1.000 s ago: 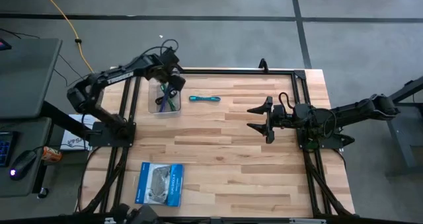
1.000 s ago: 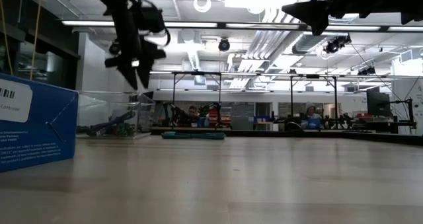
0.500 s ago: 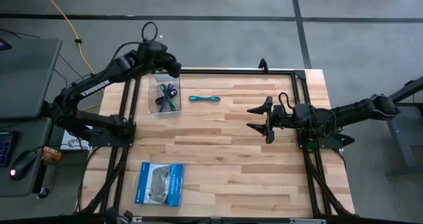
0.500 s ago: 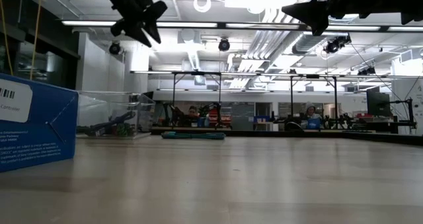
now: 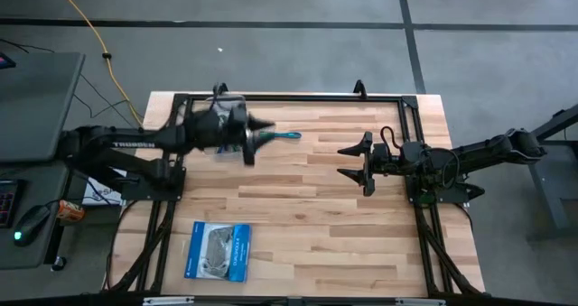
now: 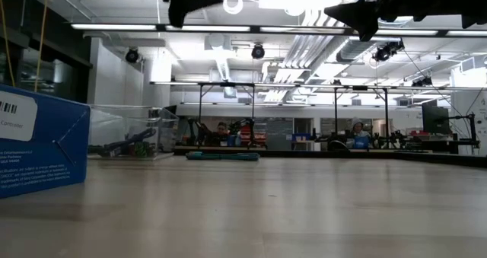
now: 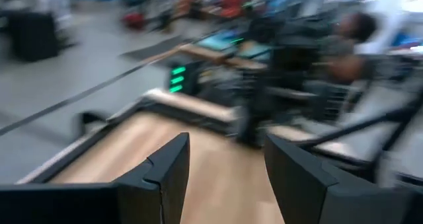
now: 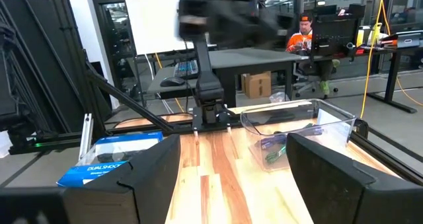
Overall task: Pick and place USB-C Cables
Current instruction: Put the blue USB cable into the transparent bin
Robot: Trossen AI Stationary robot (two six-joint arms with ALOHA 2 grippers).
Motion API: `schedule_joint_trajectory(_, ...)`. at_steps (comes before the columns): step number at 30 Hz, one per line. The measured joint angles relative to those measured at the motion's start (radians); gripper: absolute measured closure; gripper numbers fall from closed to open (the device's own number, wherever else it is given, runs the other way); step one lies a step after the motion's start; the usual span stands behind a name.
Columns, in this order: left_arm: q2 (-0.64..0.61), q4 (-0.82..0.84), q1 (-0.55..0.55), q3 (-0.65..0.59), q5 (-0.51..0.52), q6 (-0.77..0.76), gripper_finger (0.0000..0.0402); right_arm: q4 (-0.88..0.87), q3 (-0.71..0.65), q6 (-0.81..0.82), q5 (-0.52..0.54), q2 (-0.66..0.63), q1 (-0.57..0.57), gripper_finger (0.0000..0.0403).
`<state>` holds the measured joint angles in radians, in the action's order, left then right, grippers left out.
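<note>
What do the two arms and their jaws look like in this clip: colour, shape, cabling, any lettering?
Both arms are black, slim and jointed. The left arm carries white lettering along its link; the right arm has black cables looped near its wrist. Each gripper, left and right, ends in two broad, flat, angular black jaws.

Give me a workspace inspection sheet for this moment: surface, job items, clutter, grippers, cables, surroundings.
Surface: wooden table, inside a black frame.
Job's things: teal cable lies on the table; purple and green cables in the clear bin.
Clutter: blue-and-white packet at the near left.
Grippers: left gripper open, empty, above the table beside the teal cable; right gripper open, empty, waiting at the right.
Cables: yellow cord on the floor.
Surroundings: monitor and seated person behind the table.
</note>
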<state>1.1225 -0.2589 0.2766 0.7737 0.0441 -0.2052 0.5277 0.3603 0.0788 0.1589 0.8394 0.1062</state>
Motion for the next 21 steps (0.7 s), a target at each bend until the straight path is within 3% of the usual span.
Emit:
schedule_joint_trajectory(8, 0.000, -0.197, -0.334, -0.062, 0.061, 0.101, 0.0227, 0.000, 0.000, 0.000, 0.000, 0.000, 0.000, 0.0135)
schedule_joint_trajectory(13, 0.013, -0.195, -0.508, -0.062, 0.324, 0.248, 0.0227, 0.017, 0.000, 0.000, 0.000, 0.000, 0.000, 0.0135)
schedule_joint_trajectory(16, 0.024, -0.197, -0.552, -0.078, 0.453, 0.291, 0.0227, 0.020, 0.000, 0.000, -0.006, 0.000, 0.000, 0.0135)
schedule_joint_trajectory(21, 0.028, -0.234, -0.496, -0.155, 0.460, 0.285, 0.0227, 0.023, 0.000, 0.000, -0.006, 0.000, 0.000, 0.0135)
